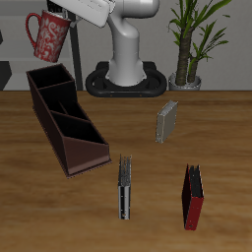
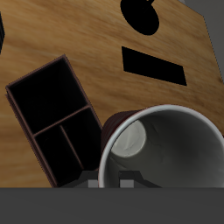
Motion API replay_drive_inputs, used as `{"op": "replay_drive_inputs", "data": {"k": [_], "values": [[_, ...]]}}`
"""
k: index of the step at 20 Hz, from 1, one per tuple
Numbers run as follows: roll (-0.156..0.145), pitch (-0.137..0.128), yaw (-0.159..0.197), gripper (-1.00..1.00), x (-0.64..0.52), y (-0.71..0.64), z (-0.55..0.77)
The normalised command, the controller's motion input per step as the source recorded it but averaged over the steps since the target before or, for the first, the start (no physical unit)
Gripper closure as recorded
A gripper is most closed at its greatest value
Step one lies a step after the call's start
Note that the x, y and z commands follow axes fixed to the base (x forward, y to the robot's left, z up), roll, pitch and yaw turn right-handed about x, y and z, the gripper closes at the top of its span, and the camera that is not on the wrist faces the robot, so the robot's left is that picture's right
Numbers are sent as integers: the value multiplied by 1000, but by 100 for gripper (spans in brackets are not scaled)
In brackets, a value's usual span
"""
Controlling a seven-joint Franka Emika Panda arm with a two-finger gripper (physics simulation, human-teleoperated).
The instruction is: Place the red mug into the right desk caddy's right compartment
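So the red mug with the pale swirly pattern and loop handle (image 1: 47, 36) is already up in the air, clamped by the gripper (image 1: 61, 17) at its rim and tilted a bit, hanging above the far end of the long dark maroon-brown desk caddy (image 1: 61, 118) that sits on the wooden table (image 1: 217, 128). From the wrist camera you mostly see the mug's light grey inside (image 2: 162, 166) filling the frame, with the caddy (image 2: 52, 118) just beyond it and clearly below, so pickup's done and the carry is mostly done too, I'd say. What's left: get the mug centred over the right compartment (image 1: 46, 78), the squarish tall-walled end section, lower it in, and let go. From the outside view the mug looks roughly over that end already, but I can't tell exactly how well it lines up. The tilt might need straightening so the base doesn't clip the wall. Other stuff is well apart from all this: a small grey book standing upright (image 1: 166, 121), a dark grey one nearer the front edge (image 1: 125, 187), and an upright red book (image 1: 193, 197).
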Motion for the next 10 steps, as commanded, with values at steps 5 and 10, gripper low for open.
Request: {"op": "replay_drive_inputs", "data": {"k": [5, 10], "values": [[-31, 5, 22, 100, -373, 97, -47], [12, -15, 18, 100, -303, 59, 36]]}}
